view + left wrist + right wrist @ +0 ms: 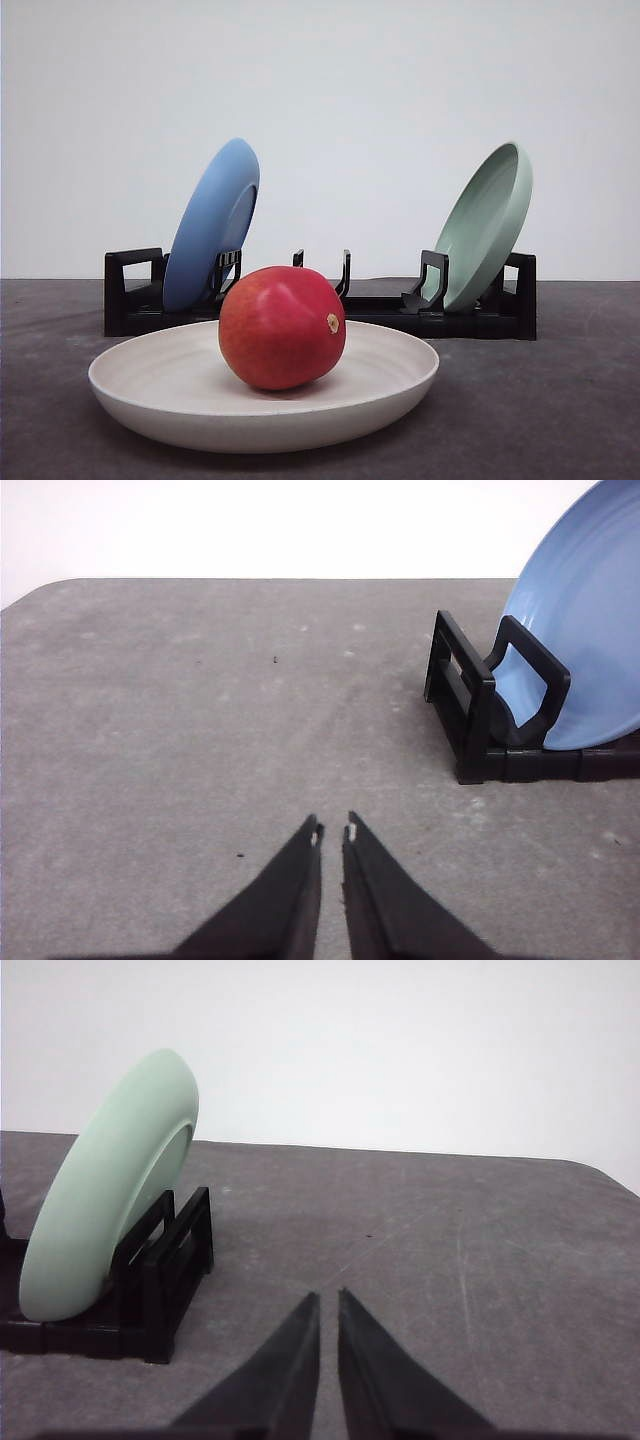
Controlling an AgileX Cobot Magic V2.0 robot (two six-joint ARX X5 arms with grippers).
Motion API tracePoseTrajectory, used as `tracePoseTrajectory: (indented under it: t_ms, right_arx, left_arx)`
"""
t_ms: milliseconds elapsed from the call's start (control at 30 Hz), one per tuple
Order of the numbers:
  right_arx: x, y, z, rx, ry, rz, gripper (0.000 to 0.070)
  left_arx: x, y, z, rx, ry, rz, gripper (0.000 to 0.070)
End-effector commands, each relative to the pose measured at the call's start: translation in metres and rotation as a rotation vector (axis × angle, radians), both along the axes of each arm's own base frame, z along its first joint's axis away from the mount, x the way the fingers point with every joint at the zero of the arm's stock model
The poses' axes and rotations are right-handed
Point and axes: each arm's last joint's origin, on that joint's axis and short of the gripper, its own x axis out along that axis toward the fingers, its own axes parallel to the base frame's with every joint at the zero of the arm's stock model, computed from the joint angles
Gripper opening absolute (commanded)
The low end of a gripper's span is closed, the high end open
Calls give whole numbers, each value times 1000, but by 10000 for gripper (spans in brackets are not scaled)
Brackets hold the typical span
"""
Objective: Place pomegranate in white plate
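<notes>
The glossy red pomegranate [282, 326] rests inside the wide cream-white plate [160, 385] at the near middle of the table in the front view, its tan stem nub facing right. In the left wrist view my left gripper [332, 831] hovers shut over bare grey table, holding nothing, beside the rack's end with the blue plate. My right gripper [328, 1298] is likewise shut and holds nothing, over bare table next to the rack's end with the pale green plate.
A black dish rack [380, 310] stands behind the white plate. A blue plate [212, 222] leans in its left end and a pale green plate [487, 224] in its right end. Grey tabletop stretches on both sides, with a white wall behind.
</notes>
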Motion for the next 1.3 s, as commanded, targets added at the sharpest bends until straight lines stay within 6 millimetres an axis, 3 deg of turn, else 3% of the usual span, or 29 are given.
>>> tracePoseTrajectory:
  t_ms: [0,1267]
  right_arx:
    - [0,0,0,-1,-9,0,28]
    - [0,0,0,-1,-9,0,28]
  left_arx:
    - [0,0,-4,14,10,-2,21]
    - [0,0,-4,14,10,-2,21]
